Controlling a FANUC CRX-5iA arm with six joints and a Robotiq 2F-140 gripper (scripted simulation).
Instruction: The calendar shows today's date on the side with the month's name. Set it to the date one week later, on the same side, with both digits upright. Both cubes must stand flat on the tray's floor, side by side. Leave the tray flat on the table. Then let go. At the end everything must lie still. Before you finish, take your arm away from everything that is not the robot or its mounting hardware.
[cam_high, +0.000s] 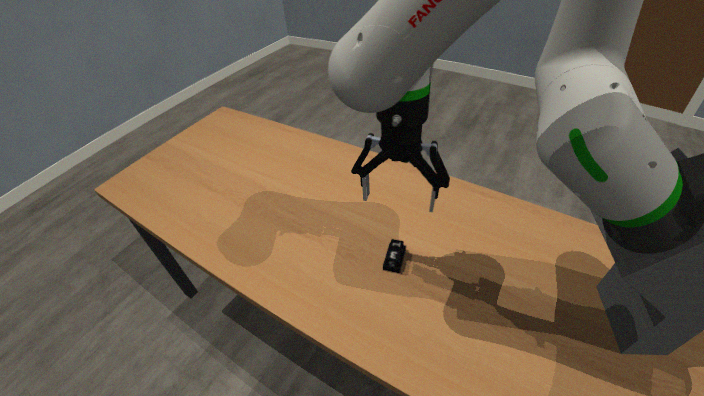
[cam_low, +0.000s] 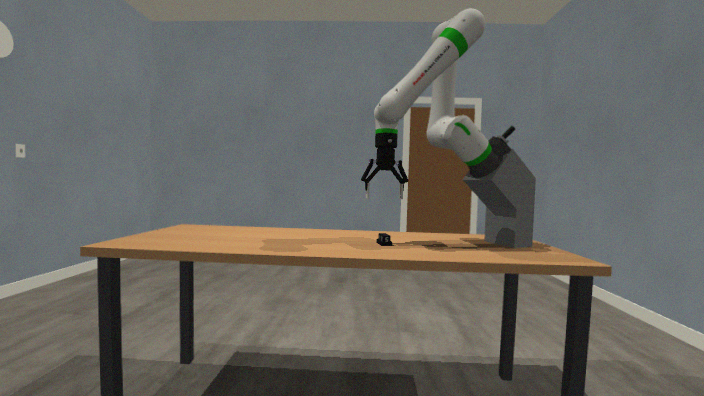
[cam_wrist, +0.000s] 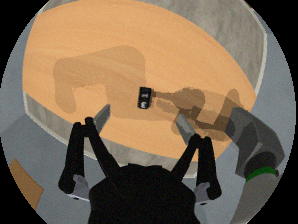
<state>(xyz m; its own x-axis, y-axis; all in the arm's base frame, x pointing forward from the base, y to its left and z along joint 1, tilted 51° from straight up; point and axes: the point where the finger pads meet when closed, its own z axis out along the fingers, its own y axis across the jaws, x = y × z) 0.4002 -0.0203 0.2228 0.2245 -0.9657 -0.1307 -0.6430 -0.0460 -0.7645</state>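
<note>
End effector (cam_high: 398, 199) hangs wide open, pointing down above calendar (cam_high: 394, 256)

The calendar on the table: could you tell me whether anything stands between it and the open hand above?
Nothing visible does. The hand hangs open and empty in the air above the table, and the small dark calendar sits alone on the wood below it, with only the arm's shadow lying across that spot.

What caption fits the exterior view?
Open end effector hangs empty, high above the small black calendar tray on the wooden table.
</note>
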